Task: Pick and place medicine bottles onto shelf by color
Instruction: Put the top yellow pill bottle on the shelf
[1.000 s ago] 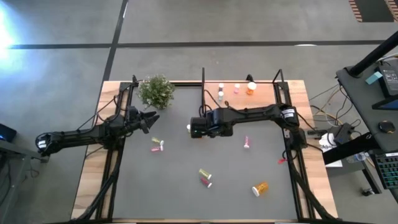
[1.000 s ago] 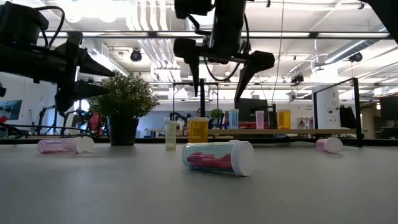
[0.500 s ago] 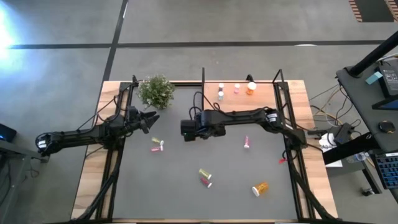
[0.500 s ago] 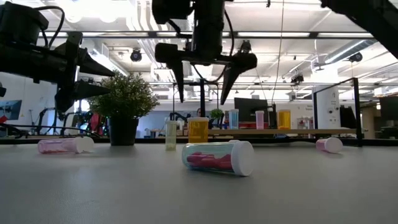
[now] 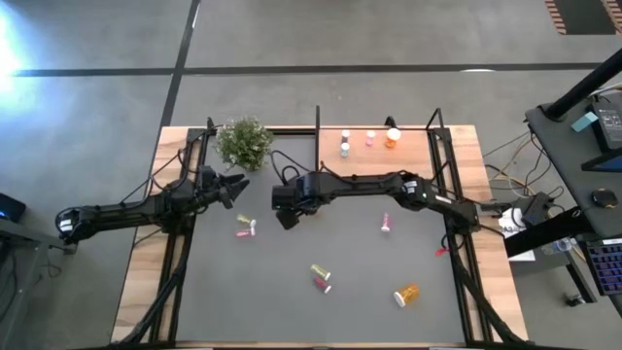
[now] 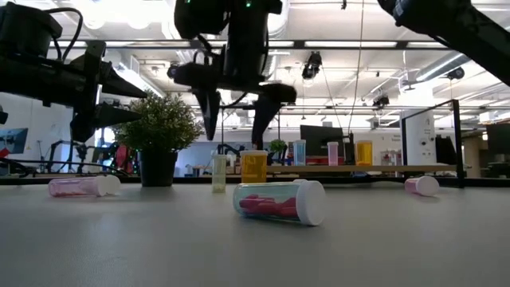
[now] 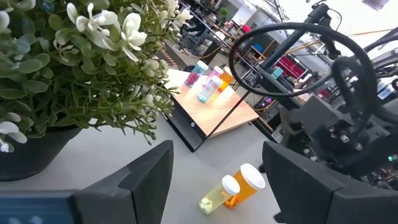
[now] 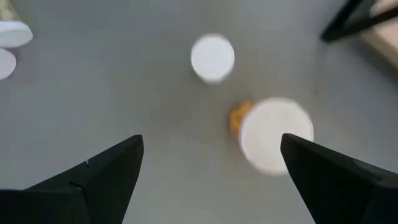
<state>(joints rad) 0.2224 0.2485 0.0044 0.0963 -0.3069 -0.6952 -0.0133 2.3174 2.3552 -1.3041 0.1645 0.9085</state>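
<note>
The dark counter (image 5: 369,292) lies mostly bare toward its near edge, with only a few fallen bottles scattered there. At its far edge the shelf (image 5: 413,148) carries four upright bottles (image 5: 368,139), ringed by thin black posts. A potted plant (image 5: 244,142) crowds the far left corner. The right pincer (image 5: 285,216) hangs fingers apart and empty above two standing bottles, an orange bottle (image 6: 254,167) and a slim yellow-green bottle (image 6: 219,172). The left pincer (image 5: 240,187) waits just beside the plant, fingers apart, holding nothing. An orange bottle (image 6: 280,202) lies on its side nearest the front.
</note>
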